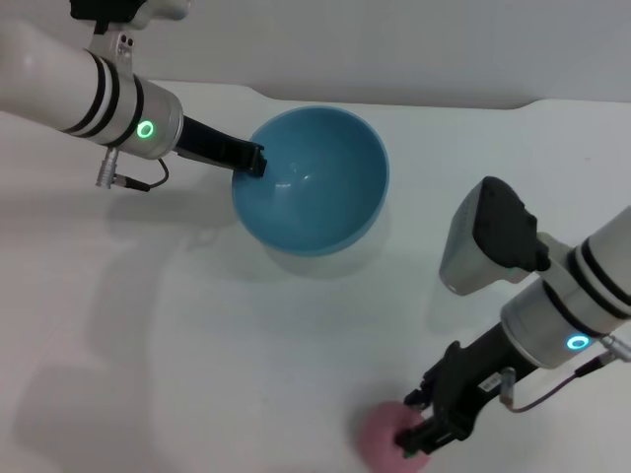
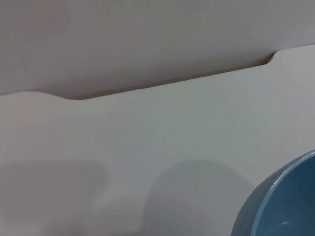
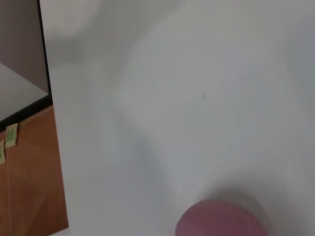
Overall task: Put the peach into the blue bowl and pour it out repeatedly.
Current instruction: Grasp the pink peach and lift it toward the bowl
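The blue bowl (image 1: 312, 182) is tilted at the back of the white table, its opening facing the front right, and it looks empty. My left gripper (image 1: 250, 158) is shut on its left rim. Part of the bowl's outside (image 2: 283, 206) shows in the left wrist view. The pink peach (image 1: 383, 437) lies on the table at the near edge, right of centre. My right gripper (image 1: 422, 434) is down at the peach with its fingers around the peach's right side. The peach (image 3: 221, 220) also shows in the right wrist view.
The white table (image 1: 197, 345) has a notched back edge against a pale wall. In the right wrist view the table's edge (image 3: 49, 123) drops to a brown floor (image 3: 29, 172).
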You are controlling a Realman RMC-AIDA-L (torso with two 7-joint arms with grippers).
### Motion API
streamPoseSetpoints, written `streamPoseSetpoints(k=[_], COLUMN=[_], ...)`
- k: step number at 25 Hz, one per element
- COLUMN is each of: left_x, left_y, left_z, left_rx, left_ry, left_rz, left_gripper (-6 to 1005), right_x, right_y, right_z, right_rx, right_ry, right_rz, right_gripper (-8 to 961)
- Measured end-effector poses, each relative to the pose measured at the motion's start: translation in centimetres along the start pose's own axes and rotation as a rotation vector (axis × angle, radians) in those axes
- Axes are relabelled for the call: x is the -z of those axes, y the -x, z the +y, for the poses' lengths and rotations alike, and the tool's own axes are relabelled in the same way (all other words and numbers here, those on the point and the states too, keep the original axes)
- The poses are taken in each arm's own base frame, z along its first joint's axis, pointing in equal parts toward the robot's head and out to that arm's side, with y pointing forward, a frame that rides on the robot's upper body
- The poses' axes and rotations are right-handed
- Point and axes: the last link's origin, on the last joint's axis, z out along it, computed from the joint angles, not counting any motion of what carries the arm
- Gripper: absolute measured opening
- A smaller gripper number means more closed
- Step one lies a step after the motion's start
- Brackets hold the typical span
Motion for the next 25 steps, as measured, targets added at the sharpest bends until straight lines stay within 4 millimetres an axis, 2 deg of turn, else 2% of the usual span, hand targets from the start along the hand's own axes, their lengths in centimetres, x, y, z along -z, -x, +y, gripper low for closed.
streamPoseSetpoints(k=[9, 16, 19, 22, 25], left_x=[-0.2, -0.3, -0.3, -0.4, -0.6], left_y=[0.0, 0.1, 0.2, 0.3, 0.5], left_z=[0.2, 0.2, 0.2, 0.3, 0.3], left_rx=[-0.007, -0.008, -0.008, -0.009, -0.008], left_ry=[0.001, 0.002, 0.002, 0.003, 0.004], left_rz=[-0.001, -0.003, -0.006, -0.009, -0.018], left_gripper=[-1, -2, -2, -2, -2], right_x=[-1.2, -0.9, 0.0, 1.6, 4.0], right_y=[0.0, 0.2, 0.3, -0.4, -1.8], right_z=[0.2, 0.4, 0.3, 0.2, 0.2], right_rx=[0.0, 0.0, -0.035, -0.056, -0.059], right_ry=[0.009, 0.022, 0.049, 0.097, 0.162], right_rz=[0.015, -0.002, -0.061, -0.139, -0.261], right_gripper=[541, 306, 190, 160, 130])
